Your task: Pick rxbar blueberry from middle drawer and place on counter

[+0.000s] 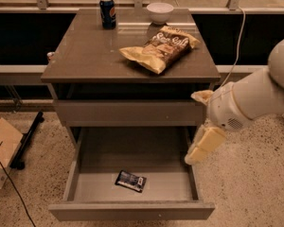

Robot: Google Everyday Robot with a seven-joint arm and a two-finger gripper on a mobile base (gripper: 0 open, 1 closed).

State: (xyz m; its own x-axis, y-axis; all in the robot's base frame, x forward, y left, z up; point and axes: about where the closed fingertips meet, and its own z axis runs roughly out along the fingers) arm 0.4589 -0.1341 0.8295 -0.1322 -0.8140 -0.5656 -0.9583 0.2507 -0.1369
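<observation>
Rxbar blueberry (pixel 130 180): 1, flat in middle drawer (pixel 132 211); 1 gripper (pixel 195 154) beside its right wall, grip state unclear.

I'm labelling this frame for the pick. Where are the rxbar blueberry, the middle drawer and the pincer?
rxbar blueberry (pixel 130 180): camera view, middle of its dark wrapper.
middle drawer (pixel 132 211): camera view, its front panel.
pincer (pixel 194 154): camera view, its lower end, beside the drawer's right wall.

A tan chip bag (pixel 161 48) was seen lying flat. Behind it to the left a blue soda can (pixel 107 12) was stood upright; directly behind it a white bowl (pixel 159 12) was set.
</observation>
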